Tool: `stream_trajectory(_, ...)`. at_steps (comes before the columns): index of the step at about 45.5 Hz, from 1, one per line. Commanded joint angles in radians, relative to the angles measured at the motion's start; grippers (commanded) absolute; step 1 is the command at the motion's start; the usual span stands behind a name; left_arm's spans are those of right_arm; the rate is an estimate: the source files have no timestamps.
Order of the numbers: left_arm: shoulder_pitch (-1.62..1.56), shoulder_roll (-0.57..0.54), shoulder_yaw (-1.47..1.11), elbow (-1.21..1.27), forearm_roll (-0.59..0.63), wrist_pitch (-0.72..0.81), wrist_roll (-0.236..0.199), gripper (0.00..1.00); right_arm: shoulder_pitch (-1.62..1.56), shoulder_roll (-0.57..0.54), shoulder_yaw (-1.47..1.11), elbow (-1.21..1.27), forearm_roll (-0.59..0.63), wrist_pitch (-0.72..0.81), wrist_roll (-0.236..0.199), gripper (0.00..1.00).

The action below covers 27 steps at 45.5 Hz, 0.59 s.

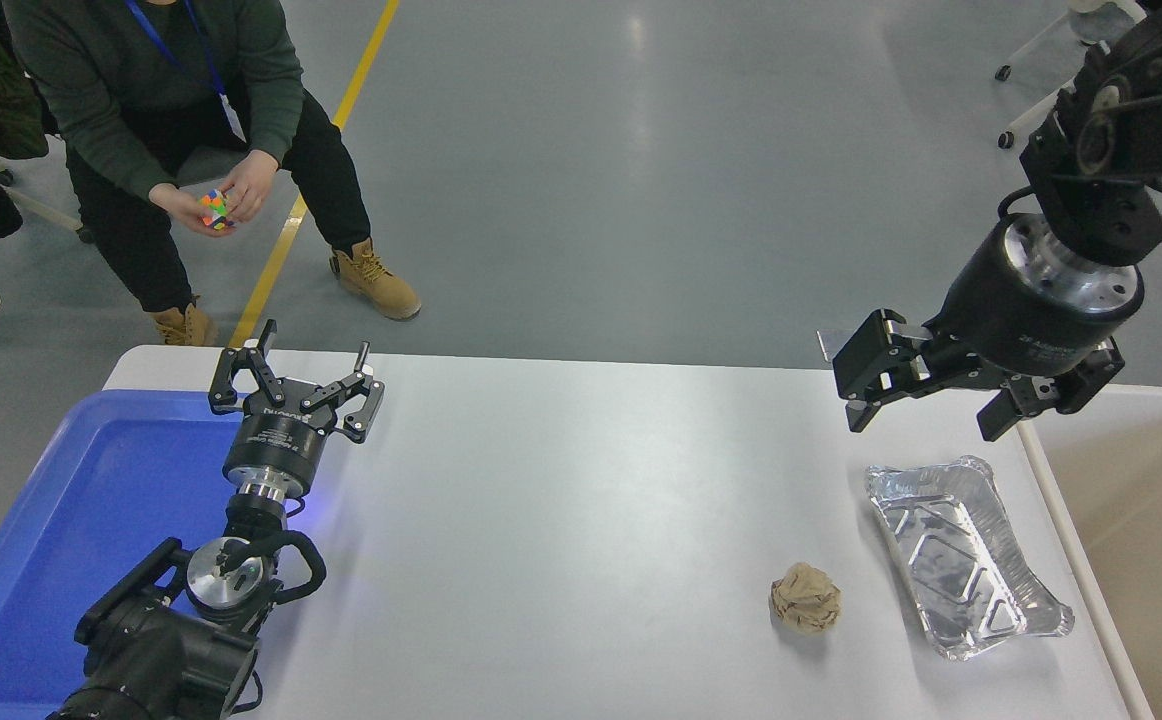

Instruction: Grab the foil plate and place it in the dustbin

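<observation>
Your foil plate [966,560] lies flat on the desk [581,500] near its right edge, base down and open side up, its long axis running roughly from the far right corner towards the near right corner. The dustbin [1141,540] stands just beyond that right edge, so the carry will be short. A crumpled brown paper ball [806,597] sits near the plate's left side, apart from it; keep clear of it.

Your right gripper [926,405] hangs above the far end of the plate, fingers spread wide with nothing between them. The left gripper [296,385] is parked at the desk's left side over the blue tray [61,520], fingers also spread and holding nothing.

Expect the plate to be very light and thin, so it will likely dent or fold under a firm squeeze, and its shiny surface may slip. The crinkled rim looks like the stiffest part. You would probably do best to pinch one wall at the far short end, one finger inside and one outside, and close gently. Lift slowly, since so light a thing may tilt or swing.
</observation>
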Motion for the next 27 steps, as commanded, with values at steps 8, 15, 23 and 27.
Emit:
stream_trajectory(8, 0.0, 0.002, 0.0, 0.0, -0.001, 0.0, 0.0, 0.99, -0.01, -0.006, 0.001, -0.004, -0.002, 0.0, 0.0, 1.0)
stream_trajectory(15, 0.0, 0.0, 0.0, 0.0, 0.0, 0.0, 0.0, 0.99, -0.01, -0.012, 0.007, -0.004, -0.005, 0.0, 0.0, 1.0)
stream_trajectory(23, 0.0, 0.002, 0.0, 0.0, 0.0, 0.0, 0.0, 0.99, -0.01, -0.016, 0.01, -0.008, -0.005, 0.0, 0.0, 1.0)
stream_trajectory(27, 0.0, 0.002, 0.0, 0.0, 0.0, 0.0, 0.0, 0.99, -0.01, -0.019, 0.007, -0.016, -0.005, 0.0, 0.0, 1.0)
